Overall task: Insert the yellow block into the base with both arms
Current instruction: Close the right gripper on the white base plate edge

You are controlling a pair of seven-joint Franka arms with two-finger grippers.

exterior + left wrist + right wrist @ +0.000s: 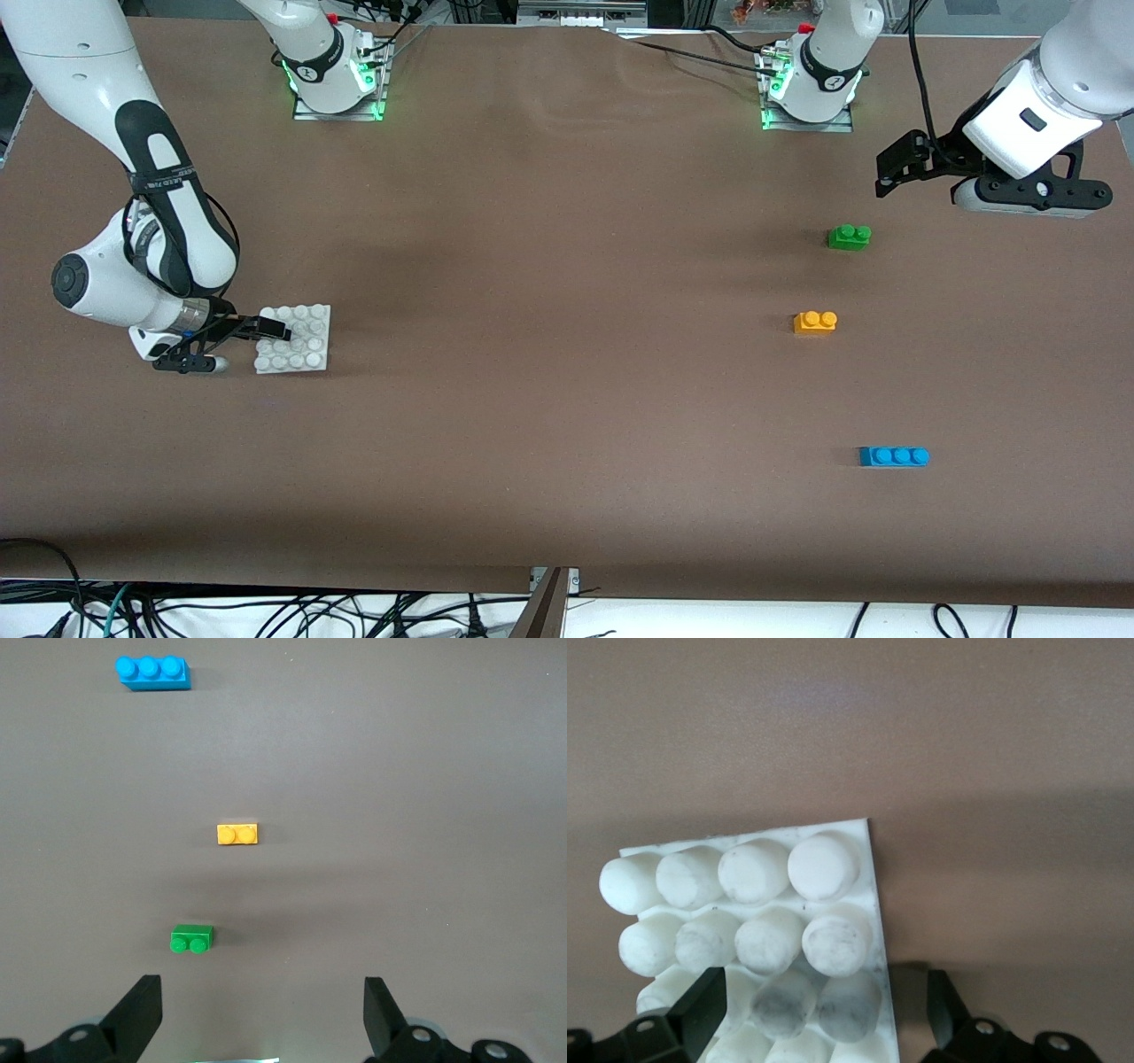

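Right gripper (270,330) low at the flat white square studded plastic base (306,347), jaws spread wide, one finger over the studs, the other off the edge; nothing clamped. Base flat on the brown table (549,354) toward the right arm's end. Left gripper (895,168) up in the air over the table's left-arm end, jaws wide apart, empty. Small yellow-orange two-stud plastic block (815,322) on the table, between a green two-stud brick (849,237) and a longer blue three-stud brick (894,456), well apart from both.
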